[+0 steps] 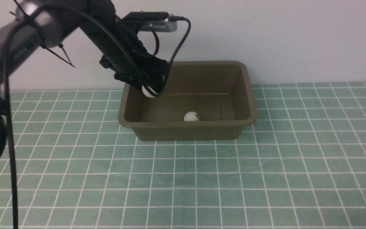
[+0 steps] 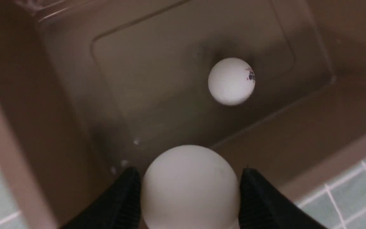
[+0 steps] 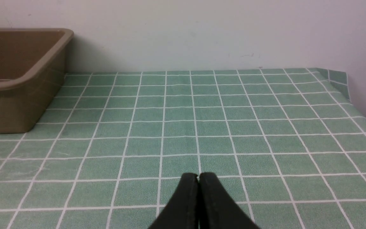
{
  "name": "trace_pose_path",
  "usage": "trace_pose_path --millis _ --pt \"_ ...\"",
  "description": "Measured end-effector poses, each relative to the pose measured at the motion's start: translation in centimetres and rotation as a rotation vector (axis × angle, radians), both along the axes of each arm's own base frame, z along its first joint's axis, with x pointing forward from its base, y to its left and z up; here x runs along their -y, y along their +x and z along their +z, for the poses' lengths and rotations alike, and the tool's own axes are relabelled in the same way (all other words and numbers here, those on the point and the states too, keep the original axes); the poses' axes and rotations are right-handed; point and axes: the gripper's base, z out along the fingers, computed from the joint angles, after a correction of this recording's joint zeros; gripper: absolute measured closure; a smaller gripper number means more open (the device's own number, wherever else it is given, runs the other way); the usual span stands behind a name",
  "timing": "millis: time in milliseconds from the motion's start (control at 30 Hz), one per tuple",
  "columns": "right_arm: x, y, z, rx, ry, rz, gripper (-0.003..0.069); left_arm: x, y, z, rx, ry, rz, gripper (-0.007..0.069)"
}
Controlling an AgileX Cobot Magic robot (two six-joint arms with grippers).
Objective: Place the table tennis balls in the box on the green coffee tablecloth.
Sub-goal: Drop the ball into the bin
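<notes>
The olive-brown box (image 1: 248,95) stands at the back of the green tablecloth (image 1: 202,178). One white table tennis ball (image 1: 191,116) (image 2: 231,81) with a dark mark lies on the box floor near the front wall. My left gripper (image 1: 149,90) (image 2: 189,178) hangs over the box's left end, shut on a second white ball (image 1: 148,91) (image 2: 189,187), held between its black fingers (image 2: 259,197) above the box floor (image 2: 157,79). My right gripper (image 3: 198,176) is shut and empty, low over bare cloth (image 3: 202,127), to the right of the box (image 3: 21,79).
A pale wall (image 1: 297,38) rises directly behind the box. The cloth's edge turns up against a wall (image 3: 338,79) at the far right. The left arm's cables (image 1: 176,47) loop over the box's back left corner.
</notes>
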Motion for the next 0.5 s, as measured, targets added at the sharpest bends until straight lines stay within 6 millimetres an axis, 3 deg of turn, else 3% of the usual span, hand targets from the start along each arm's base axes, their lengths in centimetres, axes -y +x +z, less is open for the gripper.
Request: trace_pose_path --millis 467,500 --pt "0.0 0.0 0.0 0.000 0.000 0.000 0.0675 0.1 0.4 -1.4 -0.017 0.009 0.002 0.0267" --pt "0.0 0.0 0.0 0.000 0.000 0.000 0.0675 0.1 0.6 -2.2 -0.022 0.013 -0.005 0.0216"
